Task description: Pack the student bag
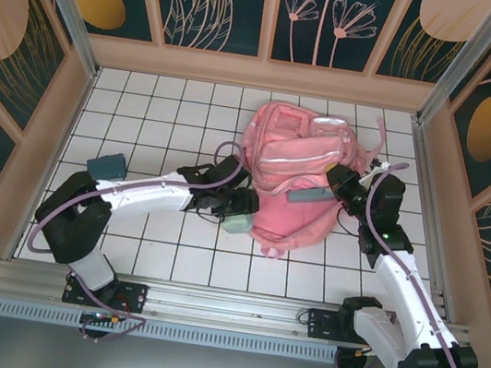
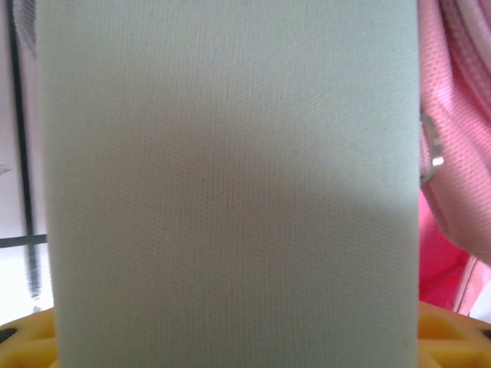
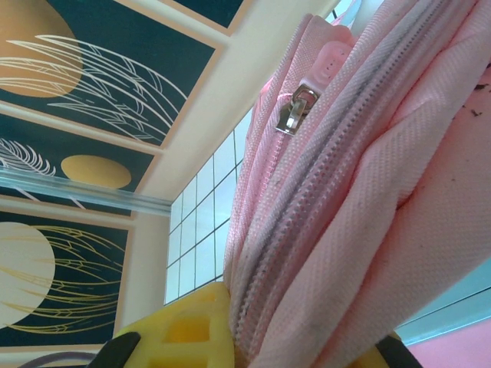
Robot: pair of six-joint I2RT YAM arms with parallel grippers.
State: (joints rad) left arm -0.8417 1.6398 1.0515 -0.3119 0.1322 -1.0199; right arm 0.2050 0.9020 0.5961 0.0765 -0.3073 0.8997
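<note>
The bag (image 1: 300,146) lies on the table (image 1: 145,112), in the middle toward the far side. The right gripper (image 1: 335,181) is clamped on a fold of the bag's right side. Its wrist view shows pink fabric and a zip pinched between the yellow fingers (image 3: 188,330), with the zip pull (image 3: 294,110) hanging free above. The left gripper (image 1: 237,213) sits at the bag's near-left edge and holds a mint case (image 2: 230,184). The grip looks firm, though the fingertips are mostly hidden. A teal object (image 1: 304,194) lies on the bag, and another (image 1: 107,164) sits far left.
</note>
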